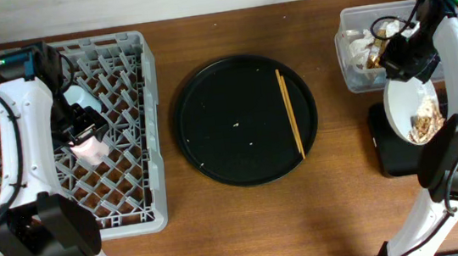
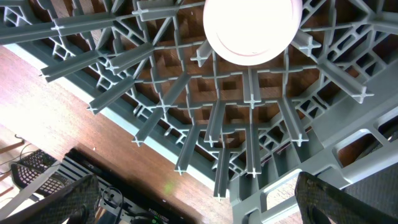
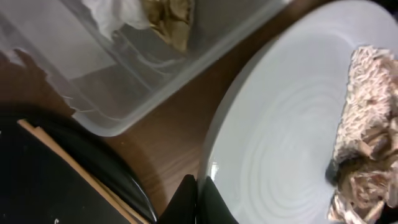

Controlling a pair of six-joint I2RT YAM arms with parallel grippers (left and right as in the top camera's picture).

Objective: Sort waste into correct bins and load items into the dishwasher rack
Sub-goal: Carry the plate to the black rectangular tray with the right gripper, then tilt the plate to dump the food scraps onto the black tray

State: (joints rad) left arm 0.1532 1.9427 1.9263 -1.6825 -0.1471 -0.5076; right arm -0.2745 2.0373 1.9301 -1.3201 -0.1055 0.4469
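Plate [image 3: 280, 155] rim in right end effector [image 3: 198, 190], clear only from wrist.

Grey dishwasher rack [image 1: 136, 180] at left holds a pink cup [image 1: 90, 149]; brown chopsticks [image 1: 290, 113] lie centre-right; at right, a tilted white plate [image 1: 404, 101] bearing rice and fried scraps [image 1: 426, 124] overlaps the black tray [image 1: 390, 162], below the clear tub [image 1: 351, 68] of wrappers [image 1: 368, 45].

We list open table [image 1: 166, 109] between rack [image 1: 132, 181] and round tray [image 1: 228, 119]; chopsticks [image 1: 290, 113] cross the tray's right side; rack pegs [image 2: 217, 124] bar low passage.
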